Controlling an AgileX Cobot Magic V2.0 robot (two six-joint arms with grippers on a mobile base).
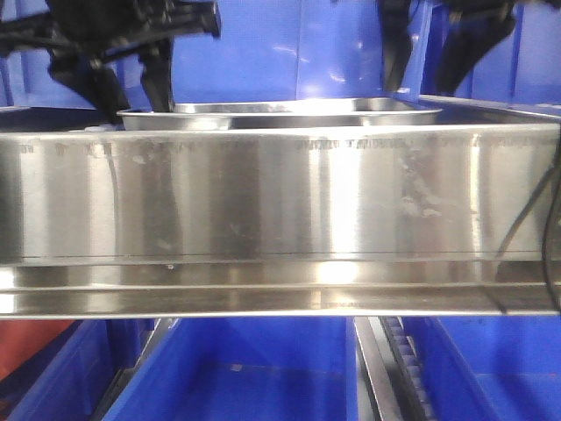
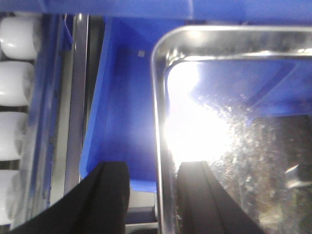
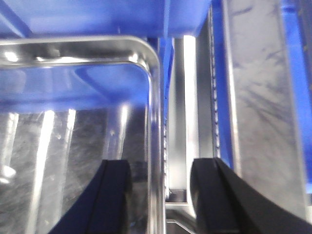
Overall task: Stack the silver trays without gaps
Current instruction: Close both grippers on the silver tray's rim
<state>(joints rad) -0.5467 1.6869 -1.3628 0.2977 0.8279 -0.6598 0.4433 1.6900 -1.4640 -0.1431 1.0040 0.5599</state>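
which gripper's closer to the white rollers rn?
Left. The left gripper straddles the silver tray at its left rim, with the white rollers just past the blue bin. The right gripper straddles the opposite rim, with the whole tray between it and them.

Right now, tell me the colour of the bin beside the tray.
Blue; the bin shows best in the left wrist view, beside the tray.

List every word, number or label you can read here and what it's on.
None can be read.
Faint marks run along the top edge of the steel rail, too blurred to read.
The silver tray and blue bin carry no print that shows.
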